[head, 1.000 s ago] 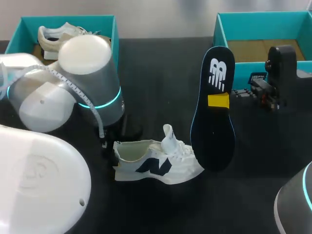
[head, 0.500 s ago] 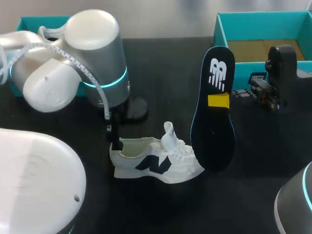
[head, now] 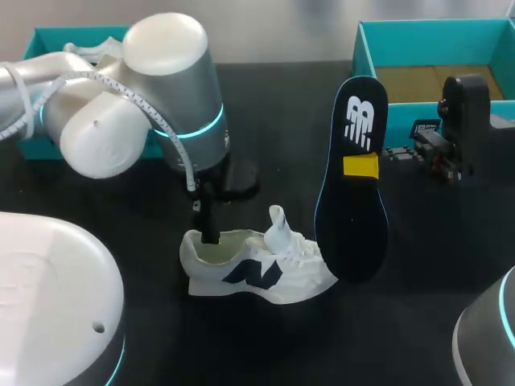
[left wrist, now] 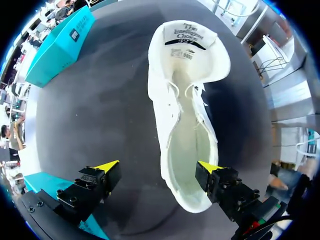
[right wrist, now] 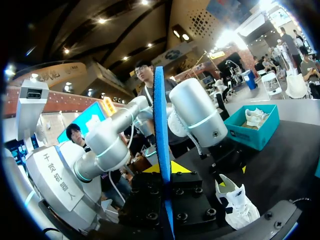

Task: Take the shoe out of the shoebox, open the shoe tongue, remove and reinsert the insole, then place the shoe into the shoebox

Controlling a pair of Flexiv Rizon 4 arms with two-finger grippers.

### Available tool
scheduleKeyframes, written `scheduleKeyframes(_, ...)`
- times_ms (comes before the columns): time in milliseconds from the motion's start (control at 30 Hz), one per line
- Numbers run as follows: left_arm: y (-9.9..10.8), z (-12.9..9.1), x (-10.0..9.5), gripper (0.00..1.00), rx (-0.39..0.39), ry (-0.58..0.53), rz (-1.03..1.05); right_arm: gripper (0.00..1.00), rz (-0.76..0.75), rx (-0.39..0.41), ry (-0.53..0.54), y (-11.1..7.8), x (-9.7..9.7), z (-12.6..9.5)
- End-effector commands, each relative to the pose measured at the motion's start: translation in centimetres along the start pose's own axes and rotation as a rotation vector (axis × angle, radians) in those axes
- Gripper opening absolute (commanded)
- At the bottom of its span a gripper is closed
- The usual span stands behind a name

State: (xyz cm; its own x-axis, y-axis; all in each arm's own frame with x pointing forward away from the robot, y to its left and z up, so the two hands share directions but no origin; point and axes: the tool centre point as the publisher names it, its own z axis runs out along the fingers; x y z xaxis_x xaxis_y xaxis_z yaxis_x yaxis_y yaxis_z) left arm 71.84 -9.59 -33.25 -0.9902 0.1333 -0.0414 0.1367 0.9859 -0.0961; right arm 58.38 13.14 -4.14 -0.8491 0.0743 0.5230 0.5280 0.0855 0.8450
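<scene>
Insole (head: 352, 185) out, clamped upright in right gripper (right wrist: 164, 169). Left gripper (left wrist: 158, 166) spread open at shoe (head: 257, 273) heel, mid-bench. Next, likely: steady shoe, feed insole in.

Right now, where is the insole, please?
In the head view the insole is held upright right of the middle, clamped in the right gripper, just beside the toe of the white shoe.
</scene>
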Motion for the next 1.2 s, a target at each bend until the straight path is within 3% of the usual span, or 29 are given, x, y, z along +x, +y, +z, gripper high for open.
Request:
scheduleKeyframes(33,-0.6,2.1,-0.3,1.00,0.010,-0.003,0.007,0.00,0.001,0.002,0.000,0.1,-0.1,0.2)
scheduleKeyframes(533,-1.9,4.9,0.0,1.00,0.041,-0.028,0.035,0.00,0.001,0.002,0.000,0.1,-0.1,0.2)
scheduleKeyframes(767,-2.8,6.2,0.0,0.83,0.017,-0.041,0.048,0.00,0.001,0.002,0.000,0.1,-0.1,0.2)
scheduleKeyframes(833,-2.8,6.5,-0.1,0.71,0.010,-0.042,0.046,0.00,0.001,0.002,0.000,0.1,-0.1,0.2)
scheduleKeyframes(900,-2.7,6.7,-0.2,0.50,0.008,-0.039,0.040,0.00,0.001,0.002,0.000,0.1,-0.1,0.2)
scheduleKeyframes(1100,-2.4,7.1,-0.4,0.27,0.003,-0.035,0.020,0.00,0.001,0.002,0.000,0.1,-0.1,0.2)
scheduleKeyframes(1167,-2.3,7.2,-0.4,0.13,0.003,-0.032,0.016,0.00,0.001,0.002,0.000,0.1,-0.1,0.2)
scheduleKeyframes(1200,-2.3,7.2,-0.4,0.00,0.004,-0.031,0.014,0.00,0.001,0.002,0.000,0.1,-0.1,0.2)
